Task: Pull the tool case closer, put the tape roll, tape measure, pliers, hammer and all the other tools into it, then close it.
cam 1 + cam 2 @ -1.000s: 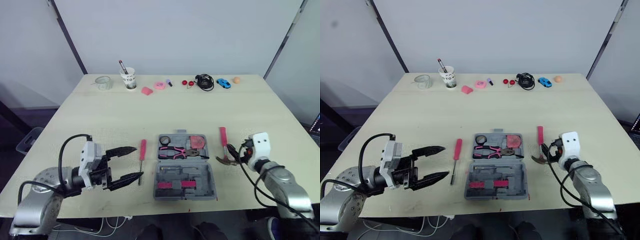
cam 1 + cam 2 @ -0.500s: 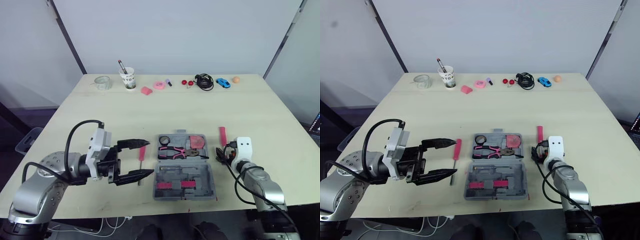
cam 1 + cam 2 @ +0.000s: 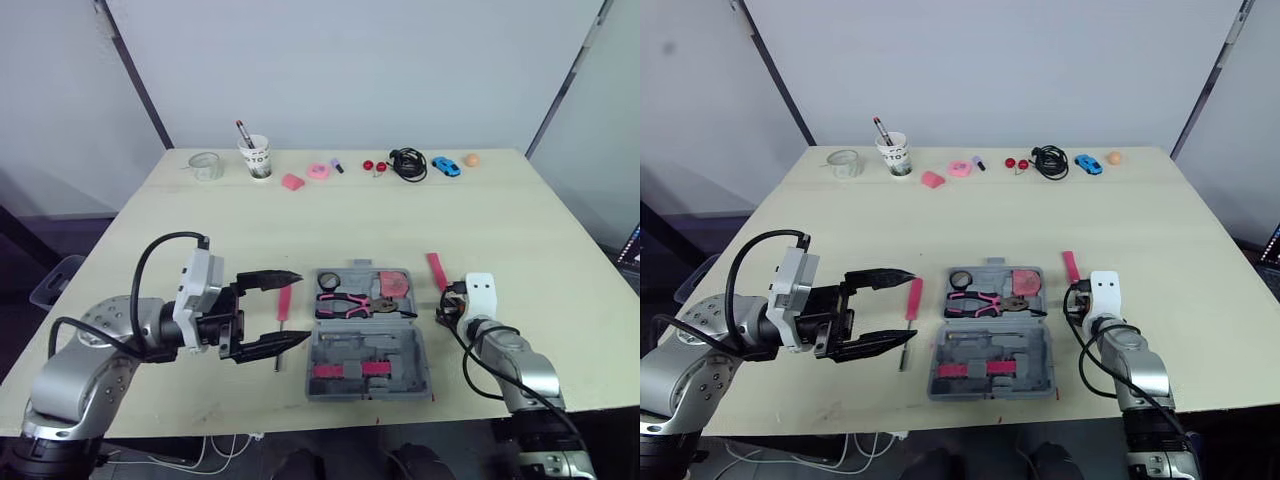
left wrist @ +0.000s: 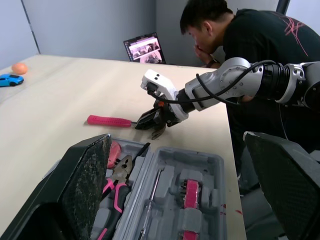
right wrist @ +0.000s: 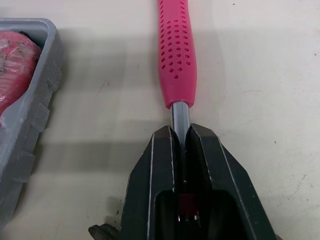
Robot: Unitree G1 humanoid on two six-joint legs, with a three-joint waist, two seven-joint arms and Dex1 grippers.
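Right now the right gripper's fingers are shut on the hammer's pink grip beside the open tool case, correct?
No: the right wrist view shows the right gripper's fingers clamping the hammer's metal shaft, not its pink grip. The tool case beside it is open.

Paper cup (image 3: 258, 158), cable (image 3: 408, 163), toy car (image 3: 447, 166)

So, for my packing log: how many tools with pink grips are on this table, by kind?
Pink-and-black-handled pliers: 1
Steel hammer with pink perforated grip: 1
Pink-handled screwdriver: 1
Total: 3
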